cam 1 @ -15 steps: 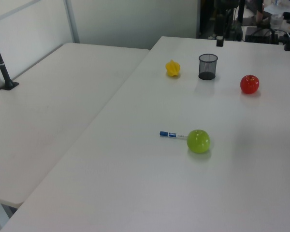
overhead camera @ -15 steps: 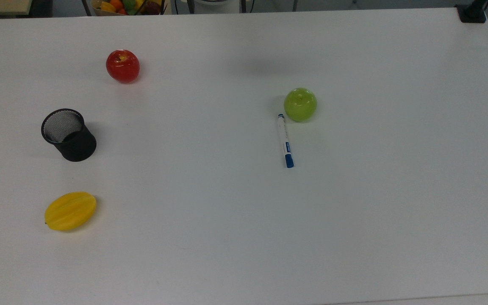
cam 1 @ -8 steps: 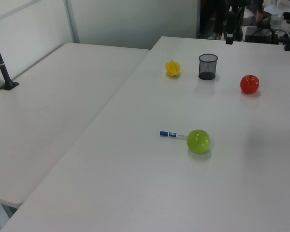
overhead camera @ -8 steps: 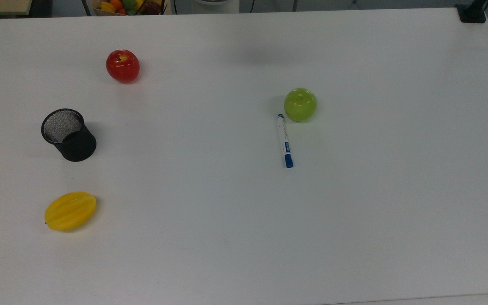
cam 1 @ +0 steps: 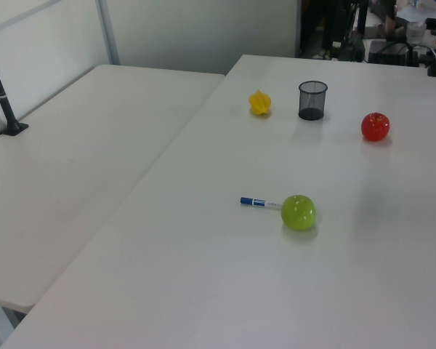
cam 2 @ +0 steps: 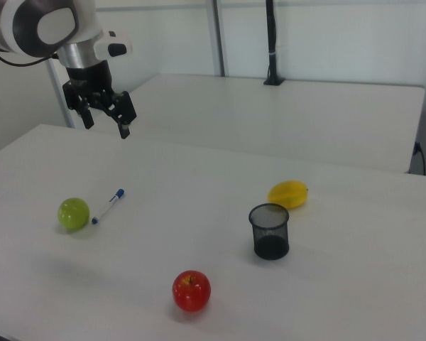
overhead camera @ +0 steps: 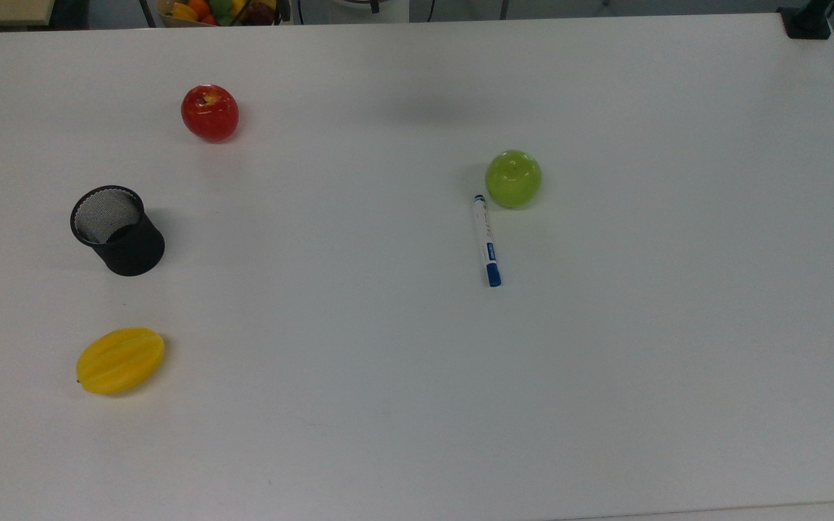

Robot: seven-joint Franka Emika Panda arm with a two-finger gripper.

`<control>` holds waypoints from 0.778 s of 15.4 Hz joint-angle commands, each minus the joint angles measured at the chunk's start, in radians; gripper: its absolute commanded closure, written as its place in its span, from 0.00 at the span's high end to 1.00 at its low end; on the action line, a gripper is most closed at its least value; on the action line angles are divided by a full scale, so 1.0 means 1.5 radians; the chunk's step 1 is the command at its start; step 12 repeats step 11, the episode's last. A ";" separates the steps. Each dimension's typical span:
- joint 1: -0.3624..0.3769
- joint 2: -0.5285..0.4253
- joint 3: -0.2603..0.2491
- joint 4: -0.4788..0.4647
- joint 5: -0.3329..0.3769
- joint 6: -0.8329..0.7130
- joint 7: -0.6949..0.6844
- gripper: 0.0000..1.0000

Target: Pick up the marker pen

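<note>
Five items on my white table (overhead camera: 605,398), gripper (cam 2: 106,122) aloft with fingers spread, holding nothing.
Top view, left to right: yellow starfruit (overhead camera: 120,360), black mesh pen cup (overhead camera: 117,230), red apple (overhead camera: 210,112), marker pen (overhead camera: 486,240) lying flat, its small blue end just beside the green apple (overhead camera: 513,178).
</note>
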 commanded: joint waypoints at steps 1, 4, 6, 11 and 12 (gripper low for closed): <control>-0.068 0.059 0.066 0.080 0.007 -0.030 0.003 1.00; -0.089 0.058 0.095 0.085 0.000 -0.039 0.003 1.00; -0.089 0.058 0.095 0.082 0.001 -0.040 0.003 1.00; -0.084 0.060 0.103 0.072 0.000 -0.036 0.002 1.00; -0.084 0.060 0.103 0.072 0.000 -0.036 0.002 1.00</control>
